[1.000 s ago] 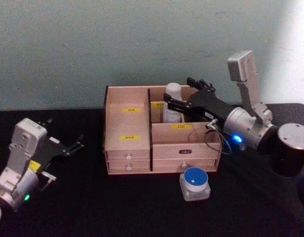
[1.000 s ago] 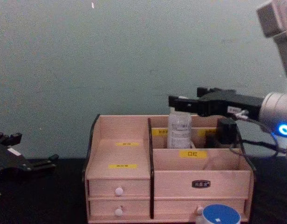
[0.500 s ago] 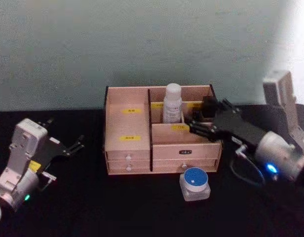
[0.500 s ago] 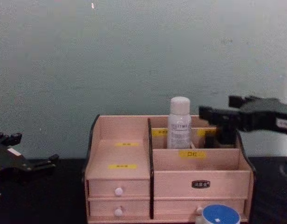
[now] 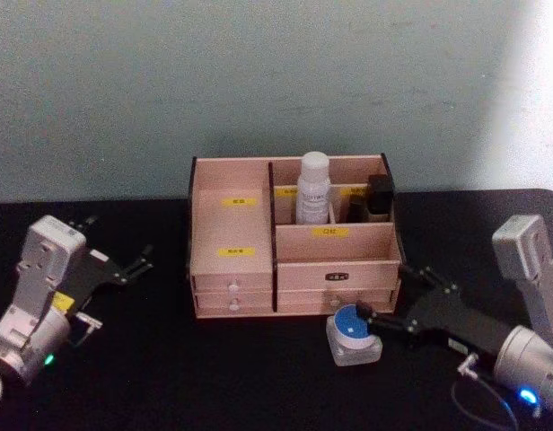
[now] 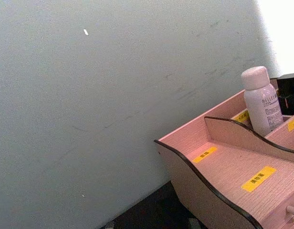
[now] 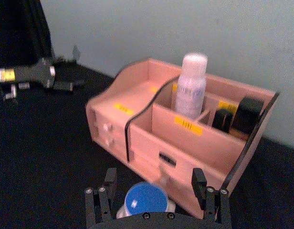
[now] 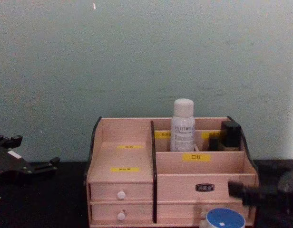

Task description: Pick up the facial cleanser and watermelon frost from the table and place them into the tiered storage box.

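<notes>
The facial cleanser (image 5: pixel 314 187) stood upright in a rear compartment of the tiered storage box (image 5: pixel 303 274), beside the centre divider. Two small dark containers (image 5: pixel 379 196) occupied the compartment to its right. The watermelon frost (image 5: pixel 355 334) sat on the black worktop (image 5: pixel 214 377), just in front of the box's right-hand drawers, lid up.

The right hand (image 5: pixel 384 291) was low over the worktop, just to the right of the jar. Its fingers (image 7: pixel 198 180) were spread open, and in the right wrist view the blue lid showed between them. No contact with the jar could be confirmed.

The left hand (image 5: pixel 117 241) rested at the left of the worktop, well apart from the box, fingers open and holding nothing.
</notes>
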Tool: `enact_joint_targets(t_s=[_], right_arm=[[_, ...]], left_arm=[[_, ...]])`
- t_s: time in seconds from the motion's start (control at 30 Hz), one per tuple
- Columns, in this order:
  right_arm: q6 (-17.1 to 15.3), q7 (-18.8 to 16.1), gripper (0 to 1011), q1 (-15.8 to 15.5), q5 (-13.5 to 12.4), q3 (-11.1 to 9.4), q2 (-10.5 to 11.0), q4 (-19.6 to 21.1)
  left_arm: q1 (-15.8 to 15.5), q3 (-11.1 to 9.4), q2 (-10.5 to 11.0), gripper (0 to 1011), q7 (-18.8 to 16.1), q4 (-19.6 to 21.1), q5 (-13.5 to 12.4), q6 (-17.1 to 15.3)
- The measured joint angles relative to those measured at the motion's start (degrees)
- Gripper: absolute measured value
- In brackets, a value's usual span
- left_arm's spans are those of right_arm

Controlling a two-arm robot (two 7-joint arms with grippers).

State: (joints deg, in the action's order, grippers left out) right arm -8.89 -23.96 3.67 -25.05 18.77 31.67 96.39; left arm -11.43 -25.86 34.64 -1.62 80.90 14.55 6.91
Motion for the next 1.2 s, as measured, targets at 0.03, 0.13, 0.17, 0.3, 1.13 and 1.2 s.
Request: enact_joint_targets(t_s=[0.03, 0.13, 0.17, 0.3, 1.13, 1.2], right_arm=[[-0.15, 0.05, 1000, -0.21, 0.04, 0.14, 0.12, -0.07], [-1.00, -0.05, 1000, -0.87, 0.42, 0.91, 0.65, -0.76], [-1.23, -0.13, 1000, -0.94, 0.49, 1.08, 0.74, -0.89], [-2.67, -0.44, 1000, -1.00, 0.85, 2.04, 1.07, -1.47], [-11.33, -1.37, 1000, 5.31, 3.06, 6.45, 0.96, -4.64], [-11.26, -1.50, 1000, 5.89, 3.21, 6.73, 0.69, -5.13]], left_arm=[[0.00, 0.00, 0.00, 1001, 0.00, 0.00, 0.00, 0.00], [0.00, 0.00, 0.00, 1001, 0.00, 0.00, 0.00, 0.00], [0.00, 0.00, 0.00, 1001, 0.00, 0.00, 0.00, 0.00], [0.00, 0.00, 0.00, 1001, 0.00, 0.00, 0.00, 0.00], [0.00, 0.00, 0.00, 1001, 0.00, 0.00, 0.00, 0.00], [0.00, 0.00, 0.00, 1001, 0.00, 0.00, 0.00, 0.00]])
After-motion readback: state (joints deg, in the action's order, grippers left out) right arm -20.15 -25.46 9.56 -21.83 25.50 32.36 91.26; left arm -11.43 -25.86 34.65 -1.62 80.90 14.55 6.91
